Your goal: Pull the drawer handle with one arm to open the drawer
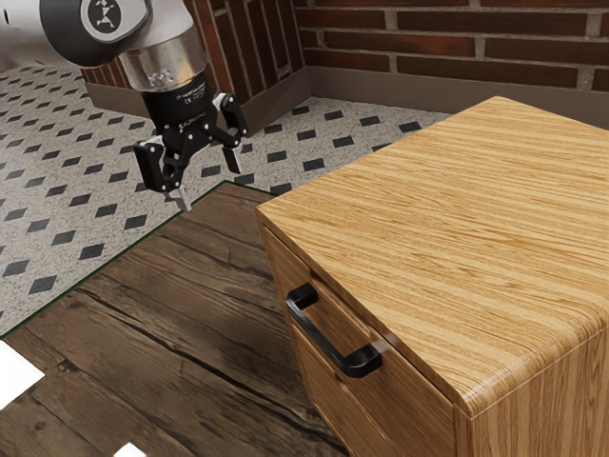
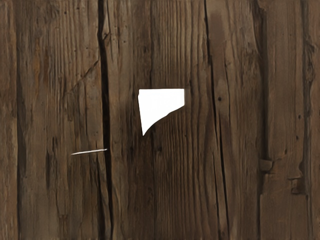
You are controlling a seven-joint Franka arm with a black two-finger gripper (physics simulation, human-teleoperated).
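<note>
Drawer handle (image 1: 322,338) sits lower, well apart from the hand (image 1: 207,181) (fingers spread).

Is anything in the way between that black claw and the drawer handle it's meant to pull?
Nothing visible does. The gripper hangs open above the dark planks, to the exterior view's left of the black handle on the drawer front, and the space between them looks free.
</note>
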